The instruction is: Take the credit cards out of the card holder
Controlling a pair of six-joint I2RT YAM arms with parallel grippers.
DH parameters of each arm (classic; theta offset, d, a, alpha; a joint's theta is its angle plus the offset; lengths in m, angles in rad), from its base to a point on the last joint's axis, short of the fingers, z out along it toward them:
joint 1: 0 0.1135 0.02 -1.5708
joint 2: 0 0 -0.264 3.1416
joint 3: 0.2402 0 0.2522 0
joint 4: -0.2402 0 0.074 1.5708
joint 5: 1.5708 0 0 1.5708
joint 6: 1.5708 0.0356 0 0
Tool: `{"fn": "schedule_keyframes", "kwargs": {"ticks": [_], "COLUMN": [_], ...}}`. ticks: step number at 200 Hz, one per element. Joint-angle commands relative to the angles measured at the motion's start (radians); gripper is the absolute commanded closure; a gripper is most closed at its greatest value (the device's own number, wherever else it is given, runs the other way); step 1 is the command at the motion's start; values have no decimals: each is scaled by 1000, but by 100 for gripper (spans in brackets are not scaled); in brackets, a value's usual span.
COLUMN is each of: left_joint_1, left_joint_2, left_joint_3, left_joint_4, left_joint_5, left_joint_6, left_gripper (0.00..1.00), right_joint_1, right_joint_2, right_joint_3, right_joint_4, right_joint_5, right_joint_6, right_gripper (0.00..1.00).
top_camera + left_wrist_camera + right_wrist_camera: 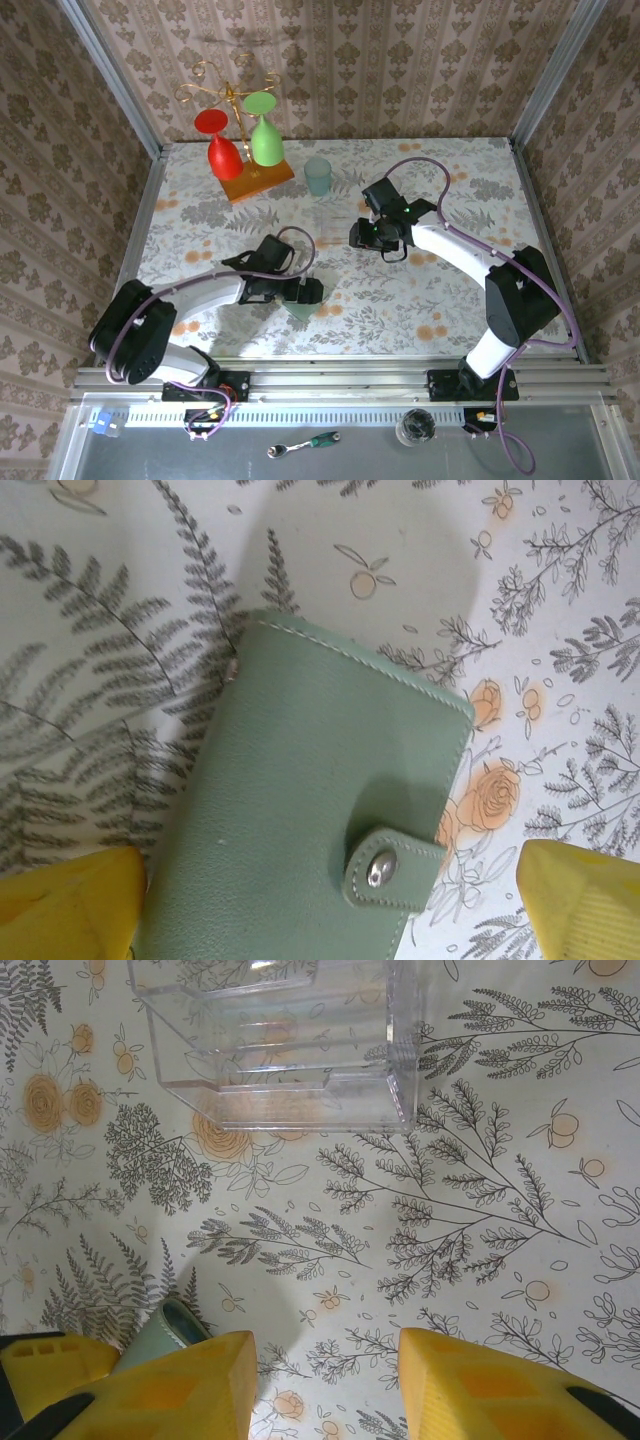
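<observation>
Card holder (300, 810) closed, long axis upper-right to lower-left, snap tab (381, 868) rightward

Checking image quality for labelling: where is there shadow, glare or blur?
Left wrist: holder sharp, soft shadow on the table above it, fingers blurred. Right wrist: glints on the clear box. Top external: table's near edge washed out.

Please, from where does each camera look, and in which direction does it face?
Top external: above and behind the arms, facing down at the table; both arms show.
Left wrist: on the left arm, facing down at the closed card holder; left gripper's fingers show.
Right wrist: on the right arm, facing down at a clear box; right gripper's fingers show.
Shared: the card holder, in top external and left wrist.
</observation>
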Motion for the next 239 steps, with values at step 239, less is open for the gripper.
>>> {"fn": "schedule_keyframes", "kwargs": {"ticks": [239], "left_joint_1": [-39], "left_joint_2": [-215], "left_joint_3": [-194], "left_joint_4": [236], "left_joint_5": [-162], "left_joint_6": [-430], "left_gripper": [34], "right_joint_1": [222], "right_joint_2": [81], "right_joint_3": [76], "right_joint_4": [-240], "right_joint_5": [65], "right_joint_6": [-74], "right_gripper": [62]}}
